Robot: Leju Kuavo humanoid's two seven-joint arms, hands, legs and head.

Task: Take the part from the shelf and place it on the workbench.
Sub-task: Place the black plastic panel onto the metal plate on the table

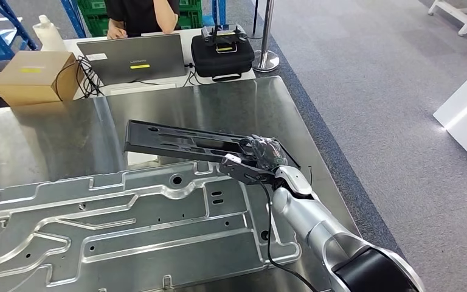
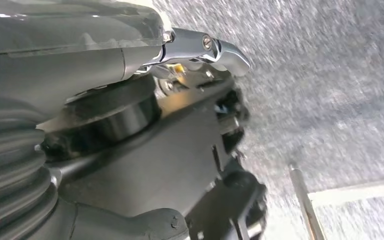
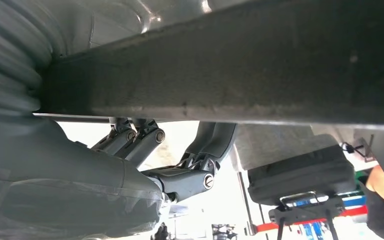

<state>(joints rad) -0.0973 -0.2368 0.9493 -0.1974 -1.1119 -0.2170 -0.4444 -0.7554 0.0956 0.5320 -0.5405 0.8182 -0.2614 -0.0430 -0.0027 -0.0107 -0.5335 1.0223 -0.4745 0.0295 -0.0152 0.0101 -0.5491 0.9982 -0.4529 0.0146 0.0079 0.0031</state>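
While the long black part (image 1: pixel 182 143) is gripped at one end by the right hand (image 1: pixel 258 161), it is held above the steel surface (image 1: pixel 48 140), long axis sideways, free end leftward, left hand (image 2: pixel 200 47) state indeterminable.

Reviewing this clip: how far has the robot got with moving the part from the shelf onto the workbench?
Not done yet: the long black part is off the shelf and over the steel workbench. In hand: the right hand grips one end of it, the far end raised above the large aluminium plate lying on the bench. Left: lower the part onto the bench and let go. The left hand hangs by the floor; its state is unclear.
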